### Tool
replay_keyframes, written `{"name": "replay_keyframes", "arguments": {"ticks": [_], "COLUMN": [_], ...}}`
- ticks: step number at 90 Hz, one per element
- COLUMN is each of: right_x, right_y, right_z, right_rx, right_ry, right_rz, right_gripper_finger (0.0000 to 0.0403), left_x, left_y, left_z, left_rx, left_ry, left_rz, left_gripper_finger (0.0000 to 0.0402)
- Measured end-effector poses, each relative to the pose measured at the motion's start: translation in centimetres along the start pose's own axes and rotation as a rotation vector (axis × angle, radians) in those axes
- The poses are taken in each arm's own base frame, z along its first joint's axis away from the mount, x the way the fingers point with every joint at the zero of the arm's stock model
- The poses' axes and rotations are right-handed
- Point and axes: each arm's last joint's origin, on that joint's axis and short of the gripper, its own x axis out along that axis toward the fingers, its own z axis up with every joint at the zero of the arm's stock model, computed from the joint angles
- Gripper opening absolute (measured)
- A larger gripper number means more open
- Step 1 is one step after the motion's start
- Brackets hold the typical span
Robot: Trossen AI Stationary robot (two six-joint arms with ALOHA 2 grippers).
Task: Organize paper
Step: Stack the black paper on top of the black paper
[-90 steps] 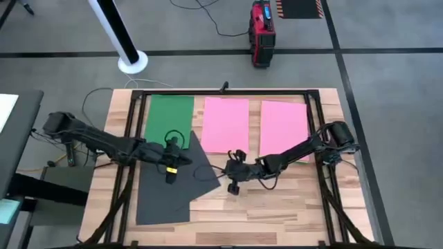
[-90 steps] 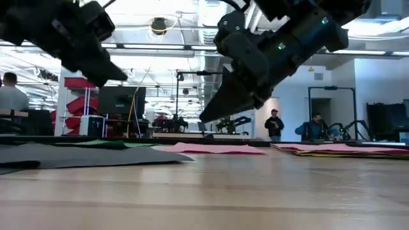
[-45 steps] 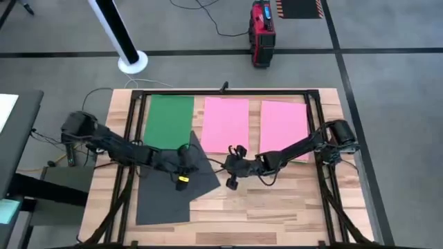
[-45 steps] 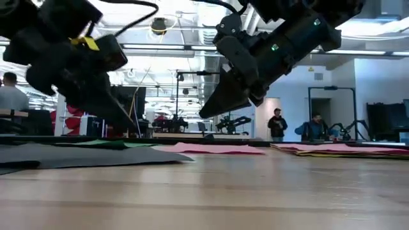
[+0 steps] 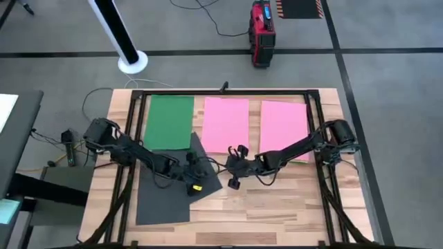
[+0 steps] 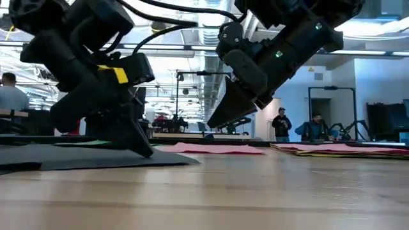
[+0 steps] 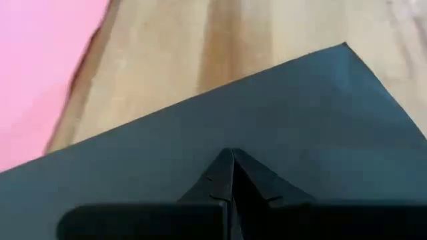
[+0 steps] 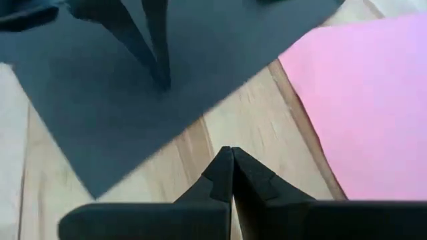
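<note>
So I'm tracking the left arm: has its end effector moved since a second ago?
Yes. In the high view the left end effector has travelled right and toward the table's near edge, over the dark grey paper sheet.

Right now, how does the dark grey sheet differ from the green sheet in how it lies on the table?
The dark grey sheet lies skewed, one corner pointing toward the right hand; the green sheet lies square to the table edge. The grey sheet has the left hand pressed on it, fingers shut; nothing touches the green one. The green sheet's near edge overlaps the grey. Both lie flat and look alike in size.
</note>
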Motion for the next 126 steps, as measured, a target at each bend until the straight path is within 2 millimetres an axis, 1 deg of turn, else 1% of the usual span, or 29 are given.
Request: {"name": "replay_keyframes", "arguments": {"ticks": [17, 37, 57, 64, 73, 83, 92, 116, 126], "right_x": [-0.2, -0.5, -0.7, -0.9, -1.1, -1.2, -1.3, -1.3, -1.3], "right_y": [0.6, 1.1, 1.7, 2.0, 2.4, 2.8, 2.9, 3.0, 3.0], "right_z": [-0.2, -0.4, -0.6, -0.7, -0.9, -1.0, -1.1, -1.1, -1.1], "right_rx": [-0.015, -0.027, -0.02, -0.023, -0.028, -0.019, -0.021, -0.022, -0.025], "right_ry": [0.003, 0.003, -0.001, -0.002, -0.001, -0.001, -0.001, 0.0, 0.001], "right_rz": [0.012, 0.026, 0.042, 0.053, 0.064, 0.072, 0.076, 0.078, 0.078], "right_gripper_finger": [0.0, 0.0, 0.0, 0.0, 0.0, 0.0, 0.0, 0.0, 0.0], "left_x": [-1.5, -3.0, -4.3, -4.7, -5.1, -5.1, -4.8, -3.7, -2.3], "left_y": [-2.4, -5.2, -7.2, -7.8, -8.5, -8.7, -8.2, -6.4, -5.9], "left_z": [-0.9, -2.4, -3.6, -3.4, -1.8, -0.2, 0.6, 1.1, 0.9], "left_rx": [-0.036, -0.113, -0.172, -0.17, -0.157, -0.136, -0.136, -0.166, -0.162], "left_ry": [0.031, 0.019, -0.005, -0.034, -0.093, -0.139, -0.154, -0.127, -0.096], "left_rz": [-0.045, -0.076, -0.092, -0.085, -0.094, -0.098, -0.082, -0.029, -0.018], "left_gripper_finger": [0.0, 0.0, 0.0, 0.0, 0.0, 0.0, 0.0, 0.0, 0.0]}}
